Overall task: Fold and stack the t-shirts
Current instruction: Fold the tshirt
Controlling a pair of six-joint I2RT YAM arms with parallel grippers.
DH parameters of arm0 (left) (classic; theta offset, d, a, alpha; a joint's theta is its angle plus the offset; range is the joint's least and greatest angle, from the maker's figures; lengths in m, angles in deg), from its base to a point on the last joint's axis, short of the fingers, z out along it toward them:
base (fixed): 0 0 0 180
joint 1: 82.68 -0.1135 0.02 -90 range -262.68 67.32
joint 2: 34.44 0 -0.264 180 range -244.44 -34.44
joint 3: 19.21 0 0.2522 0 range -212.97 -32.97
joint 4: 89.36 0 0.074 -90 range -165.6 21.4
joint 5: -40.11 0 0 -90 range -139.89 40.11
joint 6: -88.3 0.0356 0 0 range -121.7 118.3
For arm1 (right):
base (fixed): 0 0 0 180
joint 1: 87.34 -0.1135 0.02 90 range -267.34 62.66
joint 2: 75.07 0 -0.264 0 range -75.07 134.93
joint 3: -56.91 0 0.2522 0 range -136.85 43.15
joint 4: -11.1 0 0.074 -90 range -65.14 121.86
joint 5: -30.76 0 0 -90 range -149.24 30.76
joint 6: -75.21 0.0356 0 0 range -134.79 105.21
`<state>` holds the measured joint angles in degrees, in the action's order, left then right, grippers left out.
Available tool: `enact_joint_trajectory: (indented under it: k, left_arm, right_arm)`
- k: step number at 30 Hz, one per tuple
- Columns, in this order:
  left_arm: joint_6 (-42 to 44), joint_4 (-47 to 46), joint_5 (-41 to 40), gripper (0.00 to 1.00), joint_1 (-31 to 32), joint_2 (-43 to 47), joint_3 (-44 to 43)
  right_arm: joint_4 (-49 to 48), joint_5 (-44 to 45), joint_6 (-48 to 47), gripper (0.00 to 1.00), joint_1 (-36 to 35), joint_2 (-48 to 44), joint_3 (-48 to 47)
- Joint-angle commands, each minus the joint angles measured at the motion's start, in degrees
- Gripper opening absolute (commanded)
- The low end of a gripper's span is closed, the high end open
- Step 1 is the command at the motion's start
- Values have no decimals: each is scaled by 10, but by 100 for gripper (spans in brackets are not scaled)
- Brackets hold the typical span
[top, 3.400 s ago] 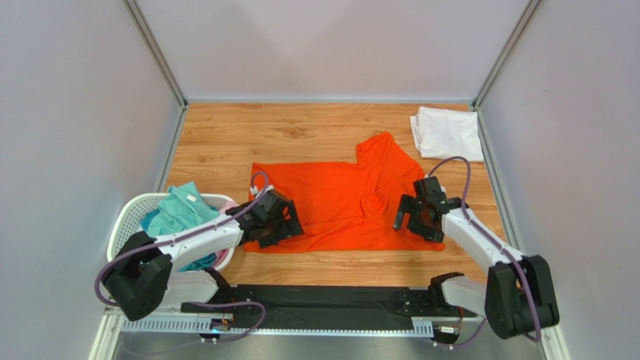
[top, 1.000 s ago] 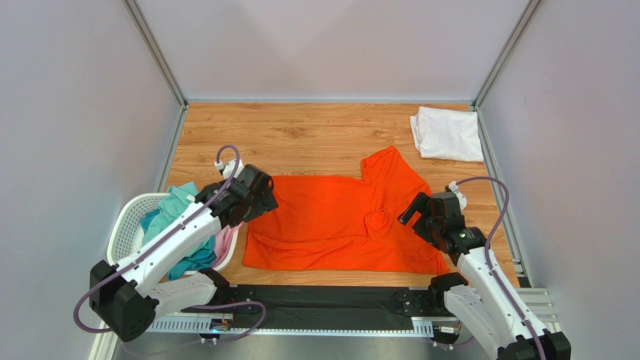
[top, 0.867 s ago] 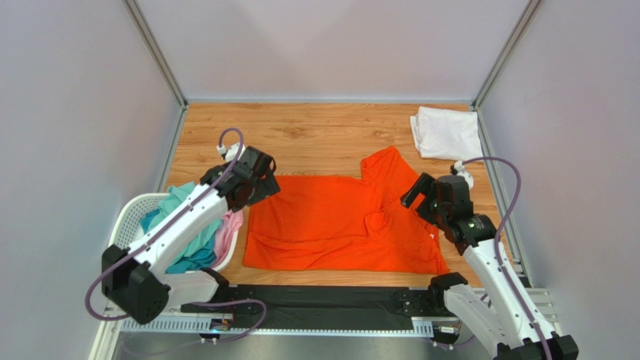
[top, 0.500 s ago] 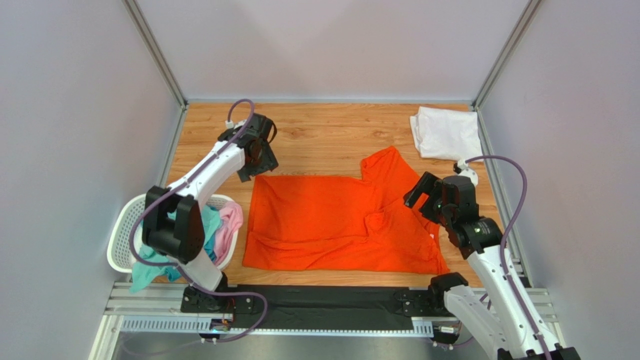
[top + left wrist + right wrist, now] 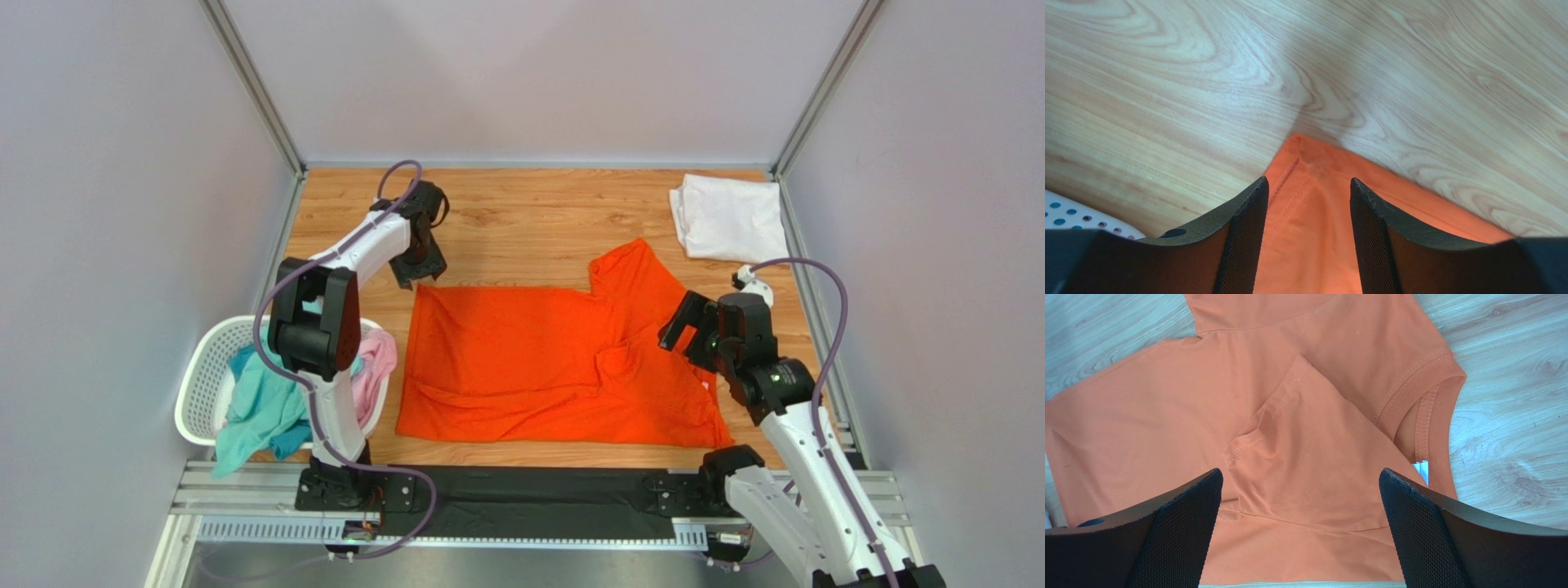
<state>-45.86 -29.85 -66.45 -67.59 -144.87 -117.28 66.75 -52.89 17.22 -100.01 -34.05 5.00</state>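
Observation:
The orange t-shirt lies spread on the wooden table, one sleeve folded onto its body and its collar at the right. My left gripper is low at the shirt's far left corner. In the left wrist view that hemmed corner lies between the fingers of this gripper, which stand partly apart and do not pinch the cloth. My right gripper hangs wide open above the folded sleeve, near the collar. A folded white t-shirt lies at the far right corner.
A white mesh laundry basket stands at the near left, with a teal shirt and a pink shirt spilling over its rim. Grey walls close in the table on three sides. Bare wood shows beyond the orange shirt.
My left arm swung from the shirt's near left side, by the basket, out to its far left corner, and its jaws have narrowed. My right gripper rose clearly and stays wide open.

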Motion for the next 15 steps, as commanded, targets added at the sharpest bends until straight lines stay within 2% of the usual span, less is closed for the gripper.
enact_joint_trajectory:
  k: [1,2,4,8,11,13,14,15]
  left_arm:
    - [14,-10,8,59,-16,-25,-26]
    - [16,-9,14,59,-17,-31,-30]
    - [17,-10,21,52,-19,-46,-39]
    - [19,-12,25,52,-21,-64,-50]
    - [16,-12,28,45,-22,-69,-52]
    - [16,-14,29,44,-22,-71,-48]
    - [18,-15,31,35,-22,-71,-47]
    - [19,-15,32,31,-22,-72,-45]
  right_arm:
    - [-1,-3,-18,100,1,-1,4]
    - [-2,-3,-18,100,1,-1,5]
    - [-3,-2,-21,100,1,2,5]
    - [-5,-1,-27,100,1,8,8]
    - [-5,-1,-27,100,1,14,7]
    - [-5,2,-26,100,1,16,8]
    - [-5,4,-25,100,2,17,9]
    - [-6,9,-26,100,1,17,9]
